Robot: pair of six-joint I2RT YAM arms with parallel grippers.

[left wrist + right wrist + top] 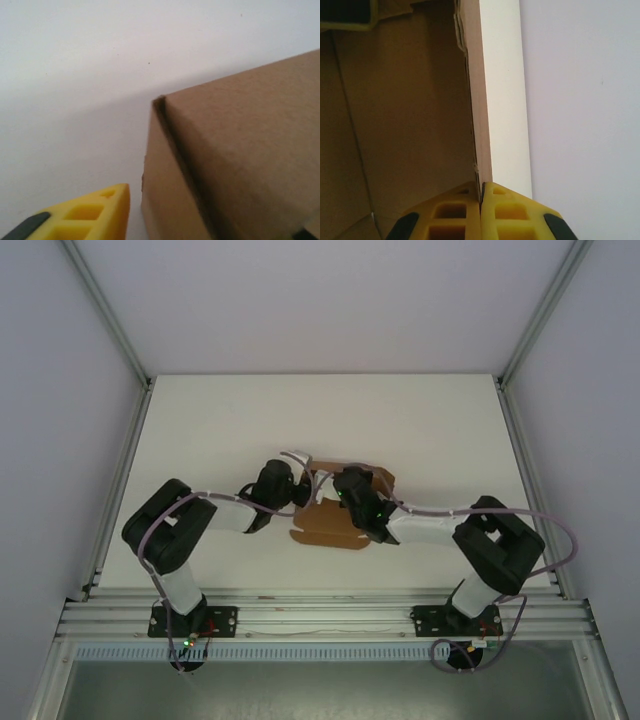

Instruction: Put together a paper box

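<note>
Top external view: partly folded paper box (322, 525) at the middle of the white desk (230, 420), between my two arms.
Right wrist view: my right fingers (512, 212) are pressed together on the thin edge of an upright brown wall of the paper box. Left wrist view: my left fingers (85, 217) are spread with a corner of the box between them. The yellow one stands just beside the wall, not touching it.
</note>
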